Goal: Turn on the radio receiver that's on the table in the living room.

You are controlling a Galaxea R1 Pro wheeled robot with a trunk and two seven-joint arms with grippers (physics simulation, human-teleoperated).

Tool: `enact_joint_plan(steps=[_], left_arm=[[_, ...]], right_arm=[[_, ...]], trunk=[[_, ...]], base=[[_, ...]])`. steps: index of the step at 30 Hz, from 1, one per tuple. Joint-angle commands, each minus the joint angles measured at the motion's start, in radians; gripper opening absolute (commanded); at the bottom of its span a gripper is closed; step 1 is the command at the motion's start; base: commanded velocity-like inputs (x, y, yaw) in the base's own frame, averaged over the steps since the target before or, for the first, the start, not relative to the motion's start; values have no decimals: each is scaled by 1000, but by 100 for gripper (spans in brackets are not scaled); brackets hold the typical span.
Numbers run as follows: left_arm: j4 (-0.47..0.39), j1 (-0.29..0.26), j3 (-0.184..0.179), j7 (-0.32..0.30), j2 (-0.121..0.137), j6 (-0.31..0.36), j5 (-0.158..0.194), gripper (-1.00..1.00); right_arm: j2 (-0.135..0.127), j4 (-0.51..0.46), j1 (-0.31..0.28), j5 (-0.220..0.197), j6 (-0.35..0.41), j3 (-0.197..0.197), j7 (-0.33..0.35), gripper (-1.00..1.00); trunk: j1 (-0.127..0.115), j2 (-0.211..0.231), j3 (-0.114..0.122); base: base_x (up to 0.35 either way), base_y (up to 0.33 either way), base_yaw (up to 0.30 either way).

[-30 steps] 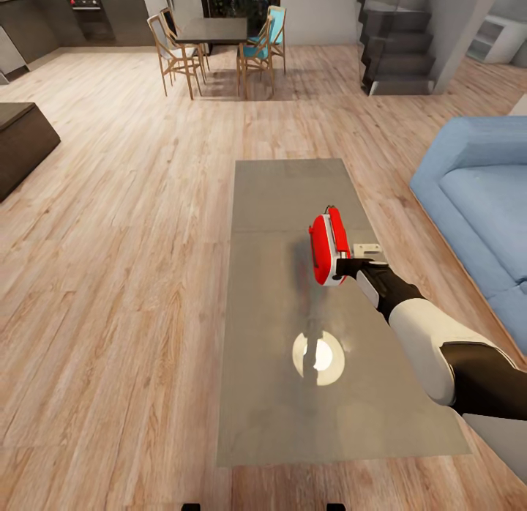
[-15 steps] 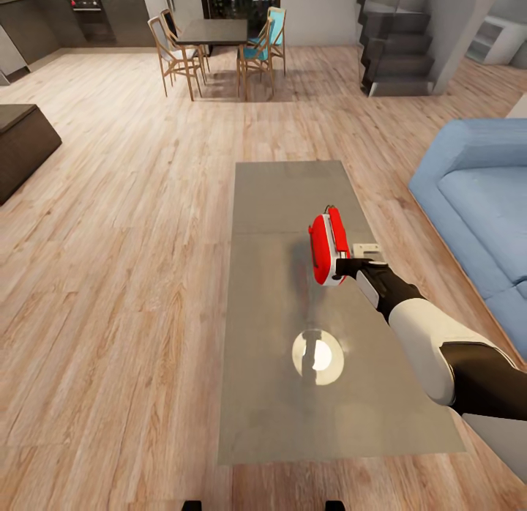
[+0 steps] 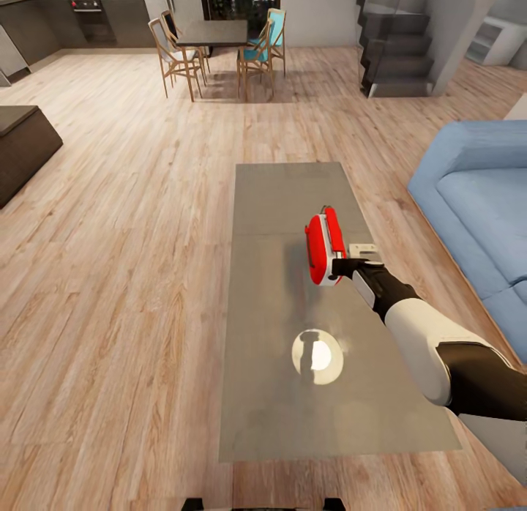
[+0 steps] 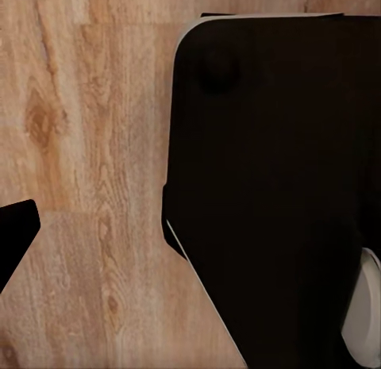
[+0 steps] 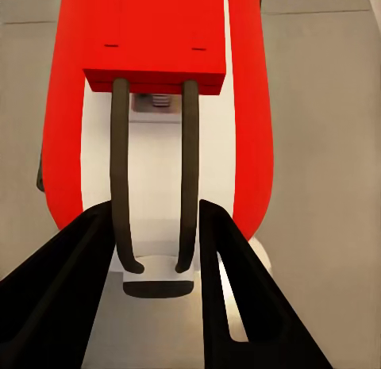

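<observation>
The red radio receiver (image 3: 324, 246) with its white rim is held up above the right half of the glossy grey coffee table (image 3: 278, 203). My right gripper (image 3: 341, 265) holds it from the near side. In the right wrist view the radio (image 5: 151, 36) looms close, and the two black fingers (image 5: 87, 266) are drawn in against the thin handle (image 5: 119, 178), one on each side. My left gripper hangs low over the wood floor (image 4: 87, 107); one dark fingertip (image 4: 16, 234) stays far out at the edge, beside my black base (image 4: 270, 186).
A blue sofa (image 3: 479, 203) runs along the table's right side. A dark low cabinet (image 3: 22, 141) stands at the left. The dark dining table with wooden chairs (image 3: 212, 39) and a staircase (image 3: 399, 50) are at the back. A lamp's reflection (image 3: 317, 356) shines on the tabletop.
The whole view has dropped slightly, so the camera moved. My right gripper and the radio shifted together a little to the left and farther along the table.
</observation>
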Motion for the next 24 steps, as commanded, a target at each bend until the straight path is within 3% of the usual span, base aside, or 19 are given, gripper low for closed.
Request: enact_joint_plan(steps=[1, 24], left_arm=[[0, 0, 0, 0, 0, 0, 0, 100], [0, 0, 0, 0, 0, -1, 0, 100]], right_arm=[[1, -1, 0, 2, 0, -1, -1, -100], [3, -1, 0, 2, -3, -2, -3, -100]], trunk=[[-4, 7, 3], [-92, 168, 75]], base=[[0, 0, 0], [0, 0, 0]])
